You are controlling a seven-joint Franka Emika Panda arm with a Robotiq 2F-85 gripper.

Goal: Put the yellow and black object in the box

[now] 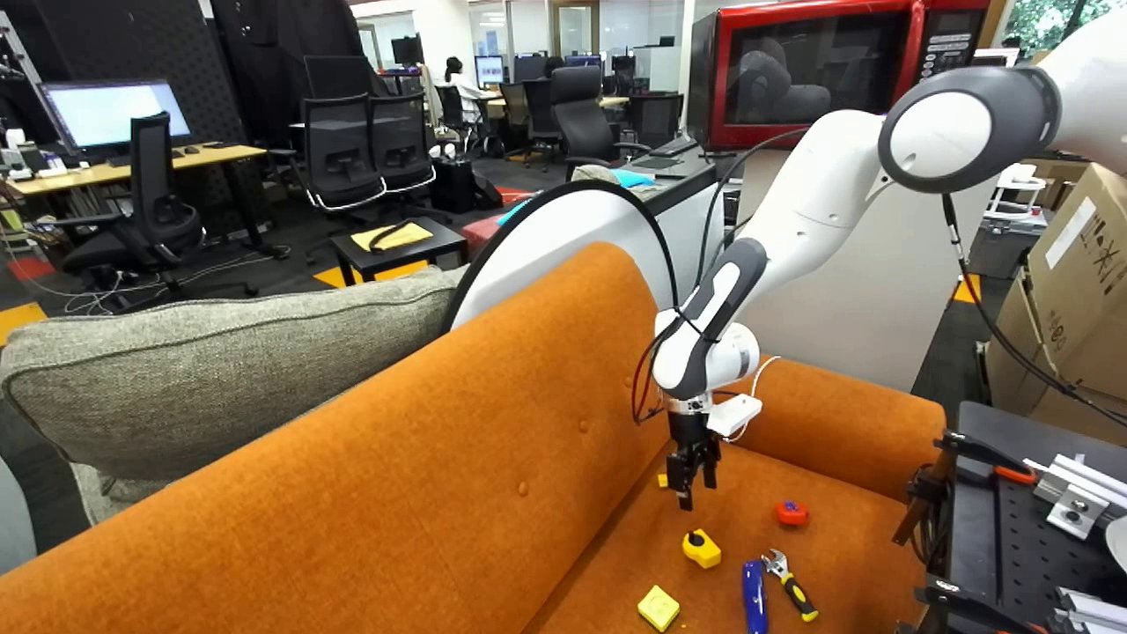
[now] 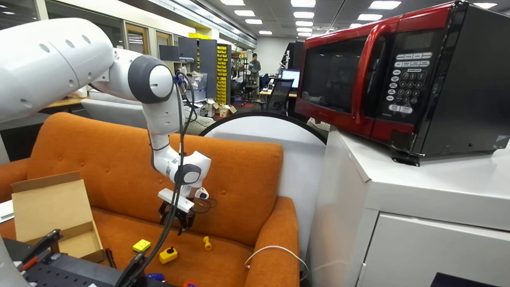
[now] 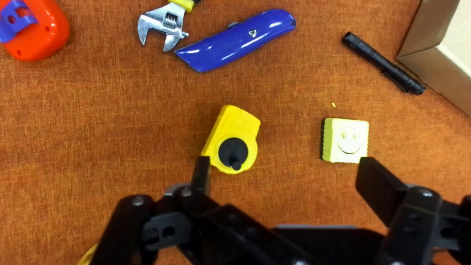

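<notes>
The yellow and black object (image 3: 237, 125) is a small rounded yellow piece with a black disc and knob on top. It lies on the orange sofa seat and shows in both exterior views (image 1: 702, 550) (image 2: 168, 256). My gripper (image 3: 285, 160) is open and empty, pointing down above the seat (image 1: 696, 493) (image 2: 172, 226). In the wrist view the object lies just ahead of the left fingertip, which overlaps its edge in the picture; the gripper is apart from it. The open cardboard box (image 2: 50, 203) stands on the sofa; its corner shows in the wrist view (image 3: 438, 66).
A yellow smiley block (image 3: 346, 140), a black penlight (image 3: 382, 62), a blue knife (image 3: 237, 40), a wrench (image 3: 163, 24) and a red toy (image 3: 40, 31) lie around. Another yellow piece (image 2: 207, 243) lies near the backrest (image 1: 493, 440). A dark mounting table (image 1: 1030, 528) stands at the sofa's front.
</notes>
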